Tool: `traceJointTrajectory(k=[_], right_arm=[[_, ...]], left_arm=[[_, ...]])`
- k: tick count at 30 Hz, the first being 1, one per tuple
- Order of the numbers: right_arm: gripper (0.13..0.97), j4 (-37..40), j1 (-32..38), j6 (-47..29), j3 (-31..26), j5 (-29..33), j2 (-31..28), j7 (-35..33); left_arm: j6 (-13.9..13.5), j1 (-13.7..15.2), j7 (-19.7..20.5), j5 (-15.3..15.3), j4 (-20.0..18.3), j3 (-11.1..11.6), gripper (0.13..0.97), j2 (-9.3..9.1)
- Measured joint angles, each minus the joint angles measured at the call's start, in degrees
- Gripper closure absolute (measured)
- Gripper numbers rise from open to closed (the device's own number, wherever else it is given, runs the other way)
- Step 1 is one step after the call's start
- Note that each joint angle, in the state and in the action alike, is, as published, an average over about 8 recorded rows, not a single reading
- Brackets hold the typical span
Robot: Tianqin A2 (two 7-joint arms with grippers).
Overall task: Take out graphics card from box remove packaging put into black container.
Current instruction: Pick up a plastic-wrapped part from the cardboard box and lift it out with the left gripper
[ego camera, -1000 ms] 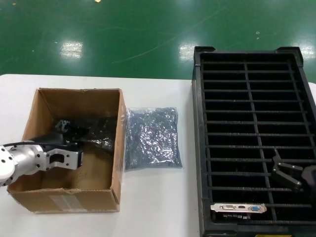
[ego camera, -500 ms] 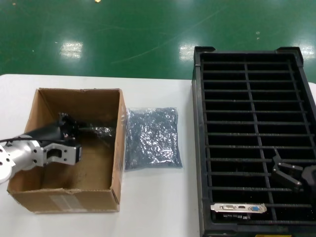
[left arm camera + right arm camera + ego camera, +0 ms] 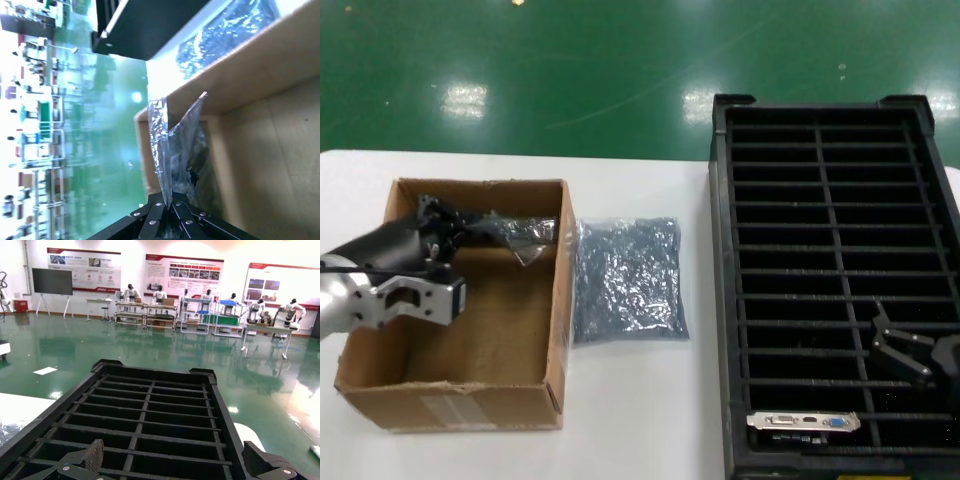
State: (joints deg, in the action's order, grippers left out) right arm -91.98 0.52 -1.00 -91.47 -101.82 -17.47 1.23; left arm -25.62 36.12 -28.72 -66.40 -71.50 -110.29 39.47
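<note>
My left gripper point(image 3: 448, 226) is inside the brown cardboard box point(image 3: 556, 340), near its far left corner. It is shut on the edge of a crinkly translucent packaging bag point(image 3: 517, 232), which hangs lifted above the box floor. In the left wrist view the bag point(image 3: 172, 145) rises straight from the closed gripper point(image 3: 170, 204); a dark shape shows inside it, and the graphics card itself cannot be made out. My right gripper point(image 3: 898, 348) is open and empty above the black container point(image 3: 719, 300), also seen in the right wrist view point(image 3: 175, 462).
A blue-grey plastic bag point(image 3: 626, 281) lies on the white table point(image 3: 640, 420) between box and container. A look-alike card point(image 3: 803, 421) stands in the nearest slot of the container. The table's far edge meets a green floor.
My left gripper has moved upward, pulling the bag with it. The right arm has not moved.
</note>
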Motion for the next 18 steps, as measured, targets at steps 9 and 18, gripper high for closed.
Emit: traceJointTrajectory(k=[9,18], right_arm=[[0.129,0.0,0.0,0.0,0.0,0.0,0.0,0.0],[0.129,0.0,0.0,0.0,0.0,0.0,0.0,0.0]], left_arm=[[-0.21,-7.58,6.94,4.42,-13.3,6.46,0.957,4.58],[0.38,-14.24,9.99,3.73,-22.95,11.49,0.957,7.96]])
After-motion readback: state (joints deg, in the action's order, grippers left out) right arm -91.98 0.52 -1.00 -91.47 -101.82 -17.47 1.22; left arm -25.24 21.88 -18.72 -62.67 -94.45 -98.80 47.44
